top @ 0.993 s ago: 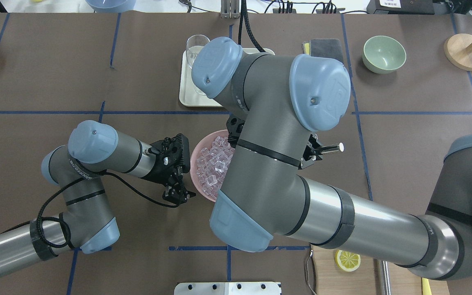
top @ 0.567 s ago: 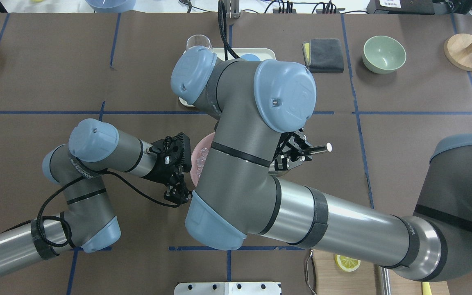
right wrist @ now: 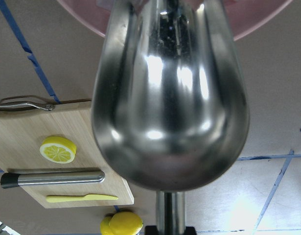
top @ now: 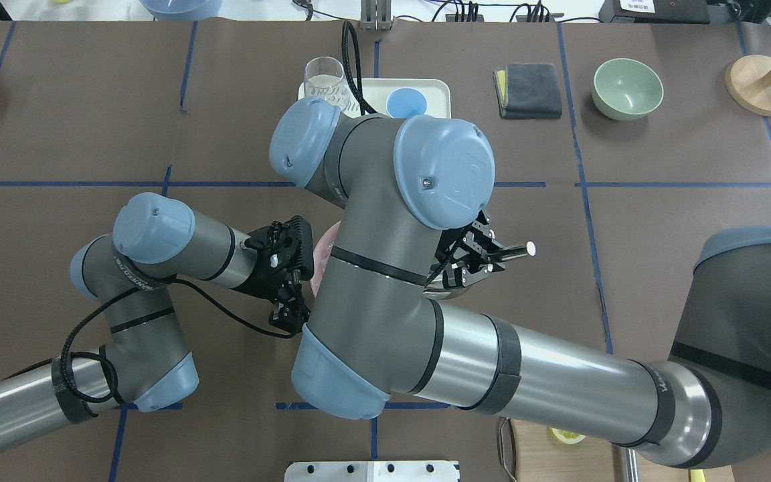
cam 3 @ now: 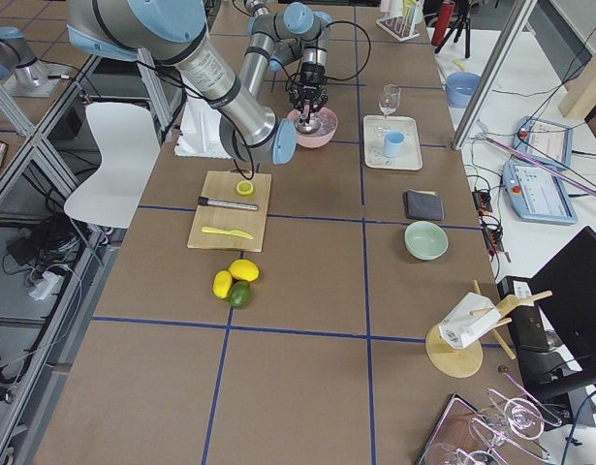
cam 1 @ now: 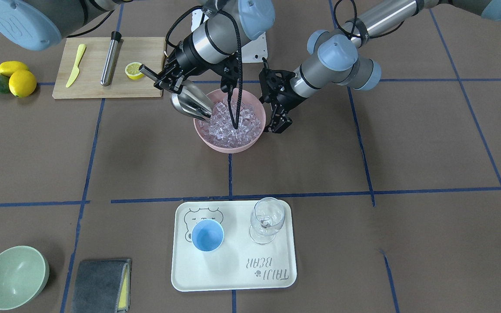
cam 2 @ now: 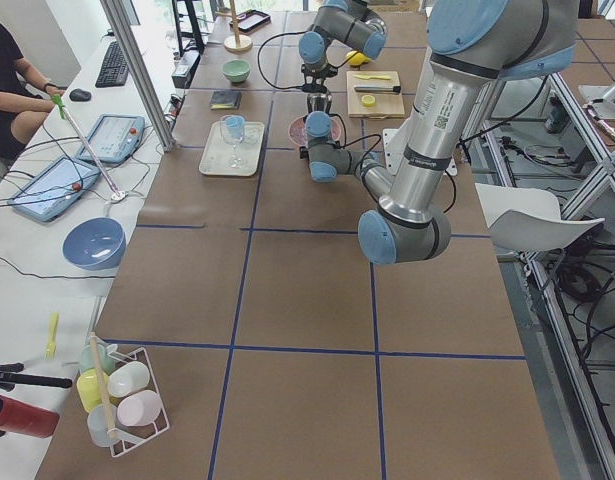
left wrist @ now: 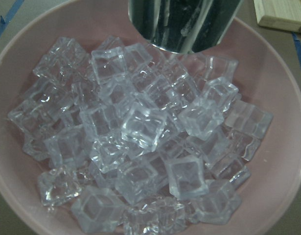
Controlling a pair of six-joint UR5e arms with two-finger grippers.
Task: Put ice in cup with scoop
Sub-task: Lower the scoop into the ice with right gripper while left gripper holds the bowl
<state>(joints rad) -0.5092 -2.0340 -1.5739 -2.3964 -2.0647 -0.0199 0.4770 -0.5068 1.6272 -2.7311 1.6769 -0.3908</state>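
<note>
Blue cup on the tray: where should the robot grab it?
Pinch the cup by its rim, coming straight down from above. It stands upright, mouth open, with no handle, so one finger probably fits inside and one outside. Choose the rim side away from the wine glass standing beside it on the tray.

A big shiny scoop (right wrist: 170,98) fills the middle, and its thin handle runs down to the bottom edge. Its front end sits over the rim of a pink bowl (right wrist: 86,14). On the left is a wooden board (right wrist: 23,147) with a lemon slice (right wrist: 57,149), a metal tube (right wrist: 57,177) and a yellow knife (right wrist: 81,198). A whole lemon (right wrist: 121,224) lies just past the board on the brown table (right wrist: 267,98).
</note>
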